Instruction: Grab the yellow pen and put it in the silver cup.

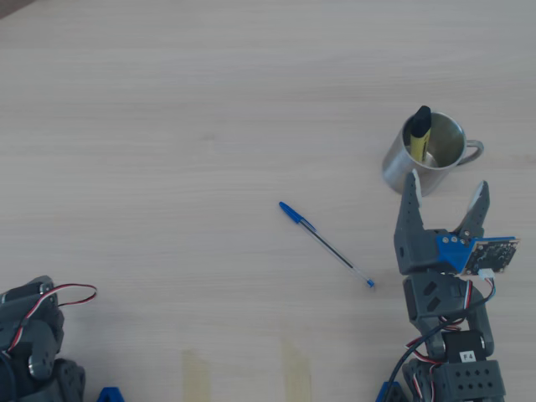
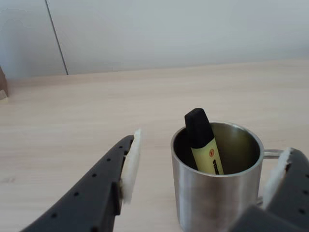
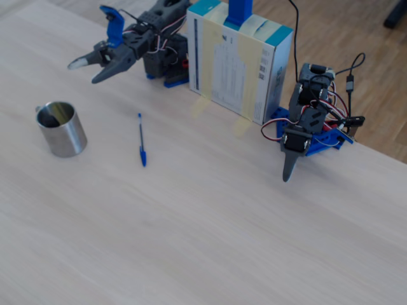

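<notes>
The silver cup [image 1: 398,167] stands upright on the light wooden table, handle to the right in the overhead view. Inside it the yellow pen [image 1: 418,136] leans against the wall, black cap sticking above the rim. My gripper [image 1: 446,182] is open just below the cup in that view, fingers spread to either side and holding nothing. In the wrist view the cup [image 2: 212,198] sits between my white-padded fingertips [image 2: 131,159], with the pen [image 2: 206,151] inside and my gripper [image 2: 212,142] apart from it. The fixed view shows the cup [image 3: 63,140] in front of my gripper [image 3: 86,71]; the pen is hidden there.
A thin blue-capped ballpoint pen [image 1: 325,244] lies on the table left of my arm, also seen in the fixed view as the ballpoint pen [image 3: 141,141]. A second arm [image 3: 305,127] and a taped box [image 3: 238,57] stand at the table's edge.
</notes>
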### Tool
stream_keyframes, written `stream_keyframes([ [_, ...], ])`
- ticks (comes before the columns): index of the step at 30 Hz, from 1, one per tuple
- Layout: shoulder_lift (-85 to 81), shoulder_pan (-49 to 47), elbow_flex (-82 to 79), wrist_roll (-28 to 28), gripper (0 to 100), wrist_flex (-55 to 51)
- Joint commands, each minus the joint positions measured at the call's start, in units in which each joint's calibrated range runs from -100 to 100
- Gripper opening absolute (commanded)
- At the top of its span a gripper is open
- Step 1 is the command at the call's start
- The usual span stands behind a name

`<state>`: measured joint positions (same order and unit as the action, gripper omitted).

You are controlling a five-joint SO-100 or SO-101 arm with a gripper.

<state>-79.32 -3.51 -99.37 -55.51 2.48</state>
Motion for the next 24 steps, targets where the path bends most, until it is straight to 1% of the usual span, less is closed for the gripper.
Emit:
stream_keyframes([
  [1, -2.89, -0.07, -0.63, -0.2, 40, -6.13],
  [17, -17.35, 0.81, -0.54, -0.2, 41, -39.93],
  [20, -17.77, 0.81, -0.45, -0.25, 40, -46.62],
  [24, -17.77, 0.89, -0.45, -0.25, 40, -52.54],
])
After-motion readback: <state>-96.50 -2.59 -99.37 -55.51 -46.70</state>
